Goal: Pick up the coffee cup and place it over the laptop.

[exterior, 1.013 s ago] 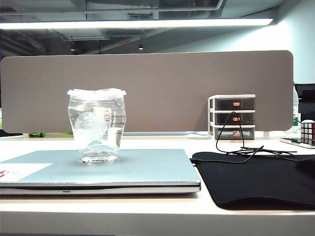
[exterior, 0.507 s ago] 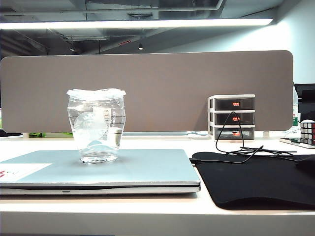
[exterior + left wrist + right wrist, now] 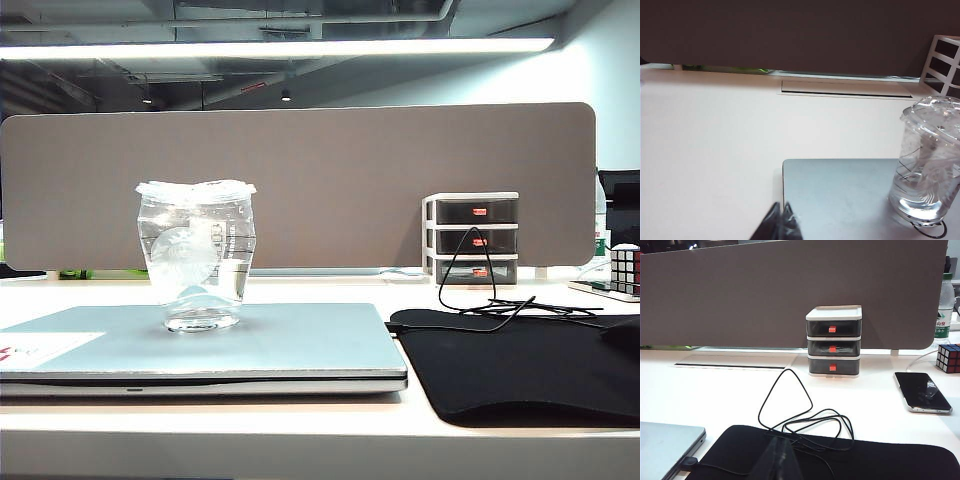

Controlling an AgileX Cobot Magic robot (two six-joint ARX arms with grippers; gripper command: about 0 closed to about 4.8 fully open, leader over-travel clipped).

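The clear, crumpled plastic coffee cup (image 3: 197, 255) with a flat lid stands upright on the closed lid of the thin silver-grey laptop (image 3: 290, 345), toward its left half in the exterior view; nothing holds it. The left gripper (image 3: 780, 225) shows only dark fingertips almost together, most likely closed on something thin, near the laptop's corner and apart from the cup. The right gripper (image 3: 777, 460) sits above the black mouse mat (image 3: 850, 460) beside a coiled black cable (image 3: 805, 422); it is shut and empty.
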